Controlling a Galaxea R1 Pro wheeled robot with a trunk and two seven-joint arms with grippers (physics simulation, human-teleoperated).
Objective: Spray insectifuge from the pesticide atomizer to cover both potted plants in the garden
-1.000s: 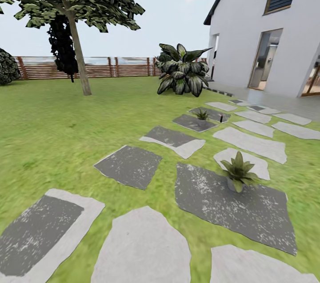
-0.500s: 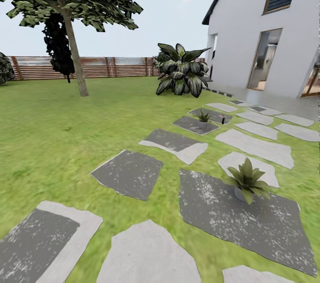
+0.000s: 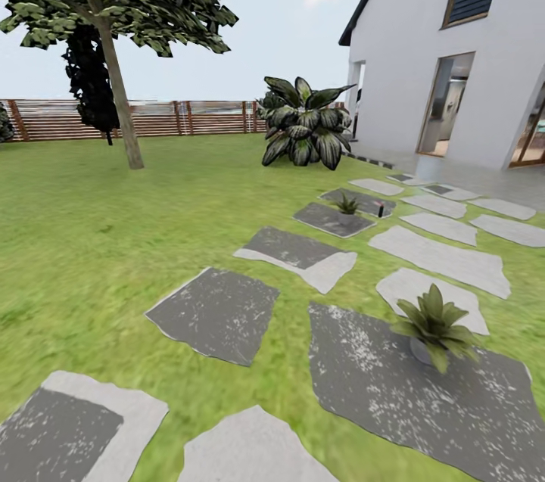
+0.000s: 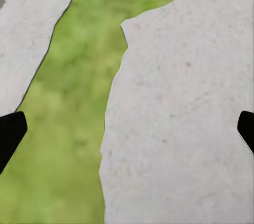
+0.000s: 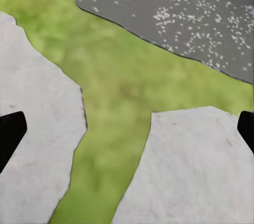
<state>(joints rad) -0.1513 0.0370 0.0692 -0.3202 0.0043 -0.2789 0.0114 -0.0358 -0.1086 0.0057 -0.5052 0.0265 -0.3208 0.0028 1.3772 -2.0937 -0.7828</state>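
Now, in the garden: robot en route, arms low over pale slabs.
Atomizer: pesticide atomizer stands on a far slab, right of the far potted plant.
Near plant: near potted plant on dark slab, right.
Handling: likely light, rigid, tippy; pinch the body below the red top.
Fingers: left gripper and right gripper spread wide, holding nothing.

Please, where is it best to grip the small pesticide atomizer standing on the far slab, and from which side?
The pesticide atomizer stands upright on a slab beside the far potted plant. Probably grip its dark body below the red top, fingers level, coming from the near side; it is too small to judge more.
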